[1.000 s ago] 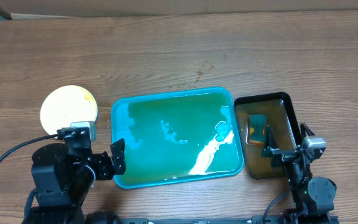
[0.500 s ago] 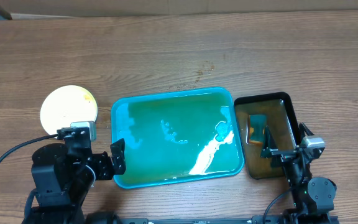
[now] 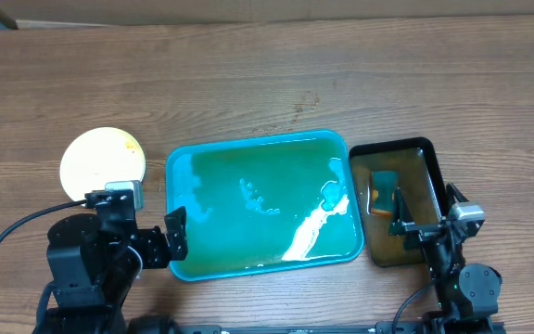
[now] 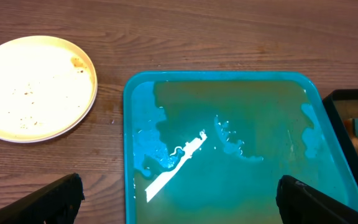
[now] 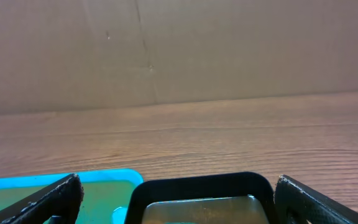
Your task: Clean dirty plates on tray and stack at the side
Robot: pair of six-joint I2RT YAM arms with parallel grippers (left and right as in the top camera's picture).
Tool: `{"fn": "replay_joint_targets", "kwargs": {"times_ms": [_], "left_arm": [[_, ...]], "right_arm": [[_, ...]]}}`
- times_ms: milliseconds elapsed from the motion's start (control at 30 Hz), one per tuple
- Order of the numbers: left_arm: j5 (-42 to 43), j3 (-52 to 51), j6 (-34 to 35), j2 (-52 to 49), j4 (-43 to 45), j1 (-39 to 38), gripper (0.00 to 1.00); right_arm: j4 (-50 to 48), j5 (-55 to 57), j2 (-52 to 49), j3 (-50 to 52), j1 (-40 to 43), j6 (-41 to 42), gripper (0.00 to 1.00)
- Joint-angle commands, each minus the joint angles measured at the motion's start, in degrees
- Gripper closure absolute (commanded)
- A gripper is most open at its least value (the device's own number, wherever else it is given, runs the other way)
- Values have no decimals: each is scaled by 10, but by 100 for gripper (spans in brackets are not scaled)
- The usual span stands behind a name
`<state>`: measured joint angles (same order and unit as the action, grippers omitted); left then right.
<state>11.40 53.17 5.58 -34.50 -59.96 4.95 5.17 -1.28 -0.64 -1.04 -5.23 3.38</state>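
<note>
Overhead, nothing has moved since the earlier picture: both arms sit just where they were. The left gripper [image 4: 182, 202] is spread wide and holds nothing. It sits over the near edge of the table [image 3: 267, 83], by the near left corner of the tray [image 3: 258, 204]. The right gripper [image 5: 179, 200] is wide too, with nothing in it, above the near end of the black tray [image 3: 425, 153].

The teal tray lies in the middle of the table, wet, with a white streak of reflected light. A pale plate [image 3: 102, 165] lies on the table just left of the tray, not touching it. It has small specks and a brown spot by its rim. I cannot tell if more plates lie under it.

The black tray touches the teal tray's right side. It holds brown water and a sponge [image 3: 384, 190]. One right finger hides part of it.
</note>
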Motion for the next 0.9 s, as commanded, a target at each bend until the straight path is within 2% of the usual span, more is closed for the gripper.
{"fn": "replay_joint_targets", "kwargs": {"times_ms": [0, 100, 200, 367, 600, 700, 867], "left_arm": [[4, -3, 4, 8, -3, -1, 0], [-2, -9, 0, 21, -8, -1, 0], [-5, -38, 0, 53, 27, -1, 0], [5, -166, 12, 139, 160, -1, 0], [7, -365, 79, 268, 365, -1, 1], [7, -429, 99, 313, 452, -1, 0], [7, -502, 91, 343, 588, -1, 0]], "right_arm": [[-4, -3, 5, 6, 4, -2, 0], [-4, -3, 5, 6, 4, -2, 0], [-4, -3, 5, 6, 4, -2, 0], [-4, -3, 5, 6, 4, -2, 0], [-4, -3, 5, 6, 4, -2, 0], [-4, -3, 5, 6, 4, -2, 0], [-4, -3, 5, 6, 4, -2, 0]]}}
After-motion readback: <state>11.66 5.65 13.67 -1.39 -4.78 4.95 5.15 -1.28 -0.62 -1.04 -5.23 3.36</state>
